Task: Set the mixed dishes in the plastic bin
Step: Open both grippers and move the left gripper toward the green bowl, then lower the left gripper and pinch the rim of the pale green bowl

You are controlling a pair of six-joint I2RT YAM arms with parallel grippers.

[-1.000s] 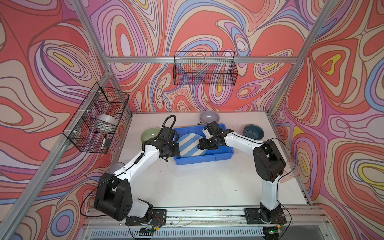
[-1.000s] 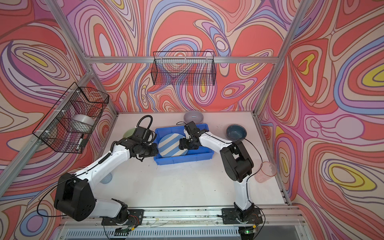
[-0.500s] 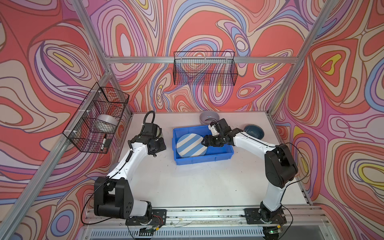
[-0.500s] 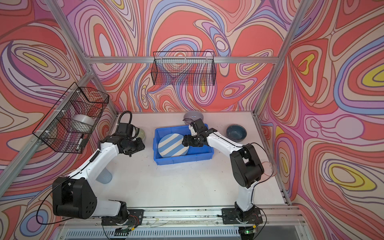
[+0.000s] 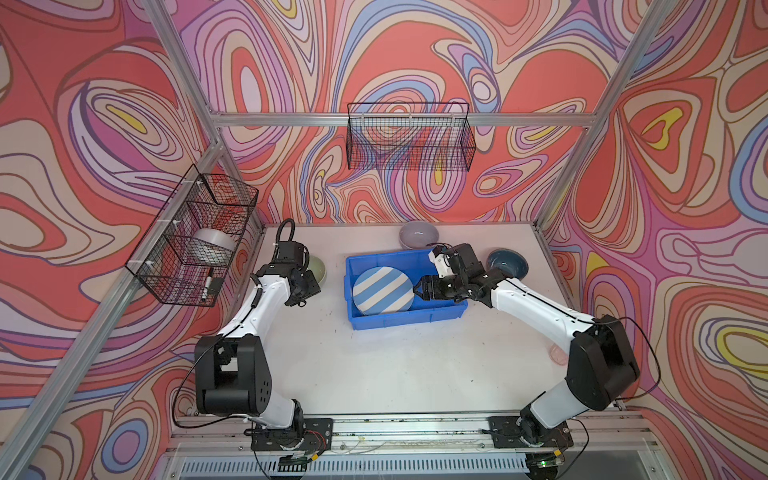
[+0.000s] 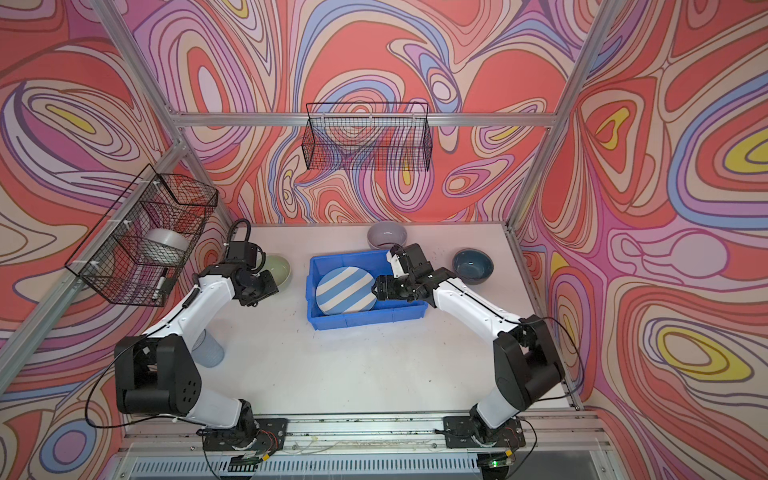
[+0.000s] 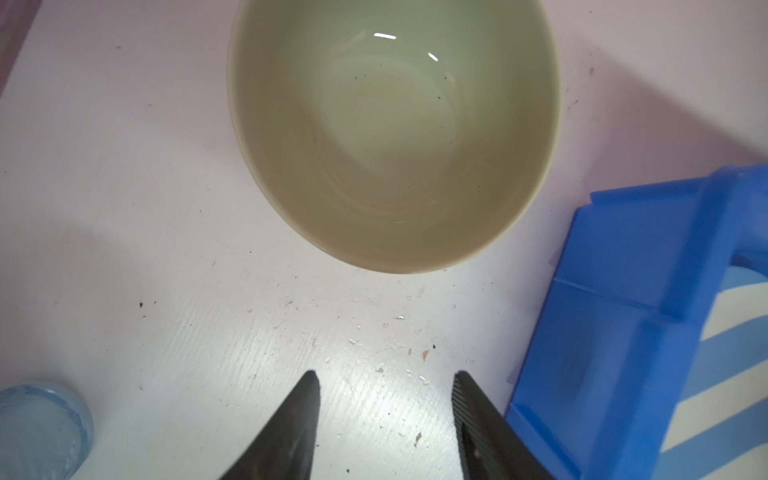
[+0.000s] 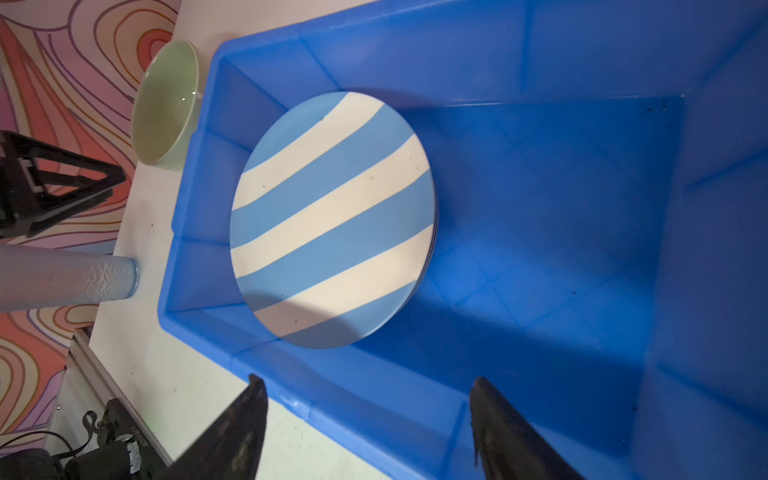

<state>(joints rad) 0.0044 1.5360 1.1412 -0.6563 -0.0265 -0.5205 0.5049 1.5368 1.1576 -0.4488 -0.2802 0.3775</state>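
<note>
Top views: the plastic bin (image 5: 399,322) sits on the surface (image 5: 395,374) with the striped plate (image 5: 382,291) in its left half. A lilac bowl (image 5: 418,235) is behind the bin and a teal bowl (image 5: 507,264) to its right. A pink tumbler (image 5: 557,355) is at the right edge. In a top view, a blue tumbler (image 6: 210,351) stands beside the left arm.

Left wrist: left hand (image 7: 385,376) released, empty, above bare surface. Pale green bowl (image 7: 395,137) just ahead, apart from it.

Right wrist: right hand (image 8: 368,379) released, empty, over the bin's wall. The plate is just beyond its fingers.
</note>
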